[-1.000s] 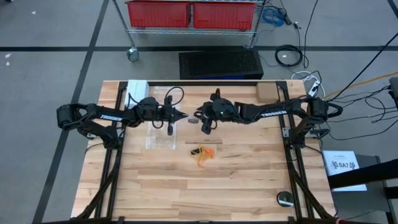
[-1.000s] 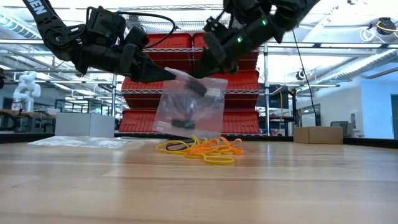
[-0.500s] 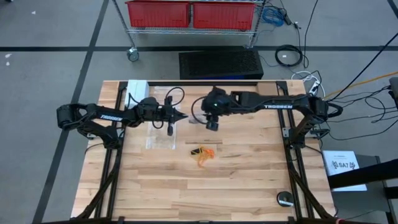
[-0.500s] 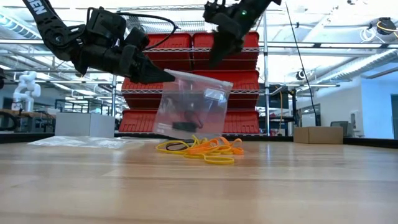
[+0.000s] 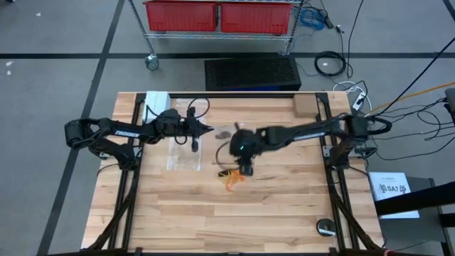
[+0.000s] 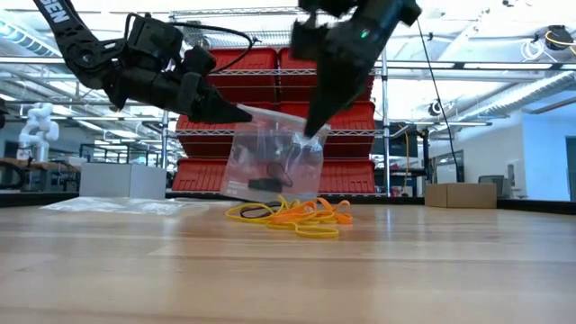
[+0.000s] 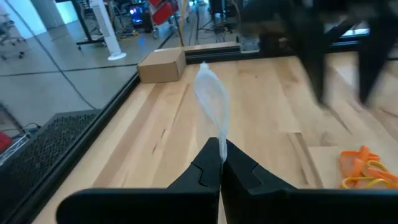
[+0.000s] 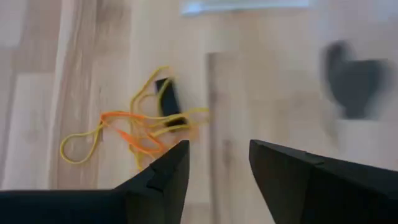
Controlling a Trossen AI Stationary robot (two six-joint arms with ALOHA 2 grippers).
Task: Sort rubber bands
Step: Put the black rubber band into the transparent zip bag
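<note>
Centrally, a small tangle of thin rubber bands (image 5: 234,177) is seen lying on the pale wooden slatted table (image 5: 284,213) — orange and yellowish loops heaped over one another, with a short black band among them. In the low view the rubber bands (image 6: 292,216) are spread flat on the wood, the yellow loops reaching out at the edges of the heap and the orange ones bunched toward the middle. In the right wrist view the same rubber bands (image 8: 140,127) are shown loosely strung out, the black one lying against the yellow loops.

The right gripper (image 5: 245,169) is held above the table just beside the heap, and its two dark fingers (image 8: 155,180) are parted, with bare wood visible between them; nothing is gripped. In the low view the right gripper (image 6: 312,130) is pointed downward, its tips in front of the upper edge of a clear plastic zip bag (image 6: 274,162).

That bag is hung in the air from one corner — pinched by the left gripper (image 5: 210,130), whose fingers (image 7: 205,171) are pressed together on the thin plastic film (image 7: 211,102). A few dark bands are seen inside the bag (image 6: 265,180), near its bottom. Another clear plastic bag (image 5: 183,158) is laid flat on the table below the left arm.
</note>
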